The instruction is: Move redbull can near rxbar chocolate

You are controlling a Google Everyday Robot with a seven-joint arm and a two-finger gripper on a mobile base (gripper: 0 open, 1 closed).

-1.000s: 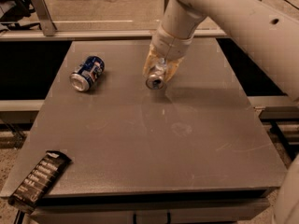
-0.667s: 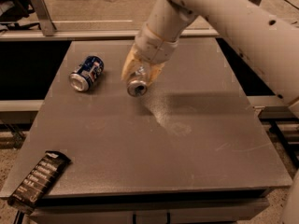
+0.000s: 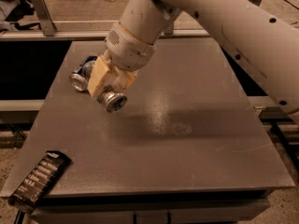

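Note:
My gripper [image 3: 110,88] is above the left middle of the grey table [image 3: 187,143], shut on the redbull can [image 3: 114,101], a slim silver can whose round end faces the camera, held clear of the surface. The rxbar chocolate [image 3: 39,180], a flat black wrapper with pale lettering, lies at the table's front left corner, partly over the edge. The gripper with the can is well behind and to the right of the bar. My pale arm [image 3: 224,17] reaches in from the upper right.
A wider dark-blue can [image 3: 82,74] lies on its side at the left, just behind the gripper and partly hidden by it. A metal rail [image 3: 56,34] runs behind the table. Dark gaps border the table's left and right edges.
The gripper has carried the redbull can from the table's back middle leftward and toward the front, now passing in front of the dark-blue can. The rxbar and the blue can have not moved.

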